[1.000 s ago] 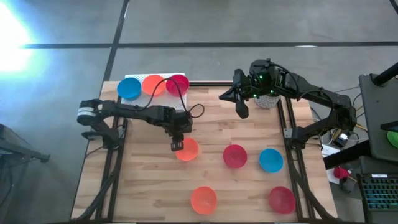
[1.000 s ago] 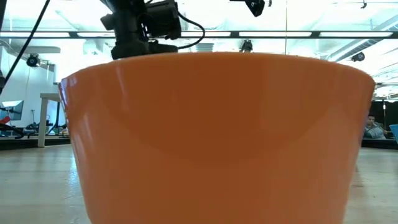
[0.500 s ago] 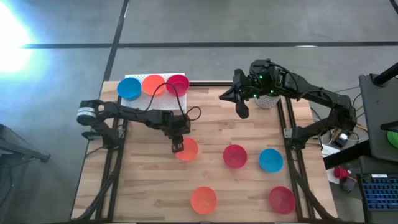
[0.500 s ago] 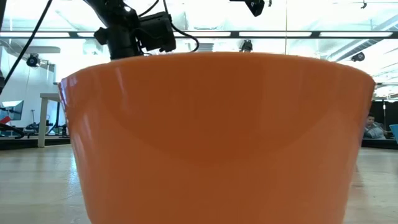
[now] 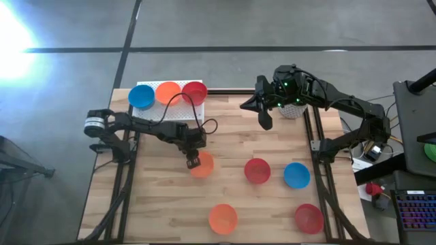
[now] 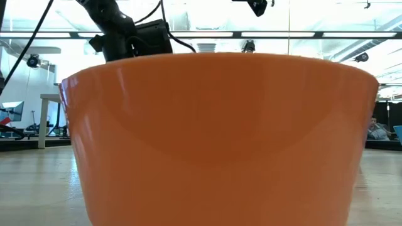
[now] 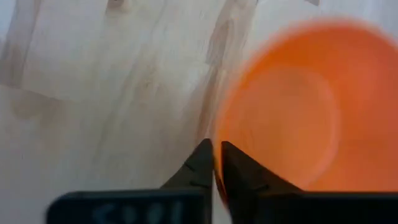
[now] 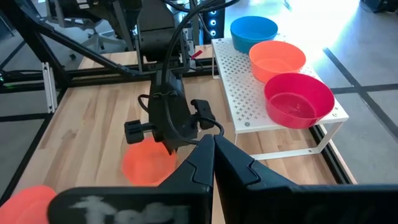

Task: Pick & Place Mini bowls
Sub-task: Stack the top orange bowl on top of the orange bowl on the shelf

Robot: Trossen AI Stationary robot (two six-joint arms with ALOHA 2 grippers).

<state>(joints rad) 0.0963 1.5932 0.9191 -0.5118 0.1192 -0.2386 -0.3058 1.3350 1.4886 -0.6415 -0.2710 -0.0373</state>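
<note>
Seen from above, the left gripper (image 5: pixel 193 161) sits near the middle of the wooden surface (image 5: pixel 157 204), at the nine o'clock edge of an orange mini bowl (image 5: pixel 202 165). A second ago its fingers stood slightly open over that bowl; now, in the left wrist view, the two dark fingertips (image 7: pixel 202 163) have drawn almost together, pinching the near rim of the orange bowl (image 7: pixel 292 118). The bowl looks smeared in this view and in the overhead one, so it is probably being nudged or just starting to lift; it cannot be told whether it has left the surface. This suggests the pick has just been made and the carry comes next. Three bowls, blue (image 5: pixel 142 96), orange (image 5: pixel 167 92) and red (image 5: pixel 194 91), already sit on the white perforated rack (image 5: pixel 176 110) at the surface's eleven o'clock corner, the likely drop place. Four more bowls wait loose: a red one (image 5: pixel 257 170) and a blue one (image 5: pixel 296 175) toward three o'clock of the held bowl, another orange one (image 5: pixel 223 218) at six o'clock, and a red one (image 5: pixel 308 218) at the five o'clock corner. The right gripper (image 5: pixel 264 117) hangs clenched and empty at the one o'clock side, well apart from any bowl, beside a white pot (image 5: pixel 293 109).
</note>
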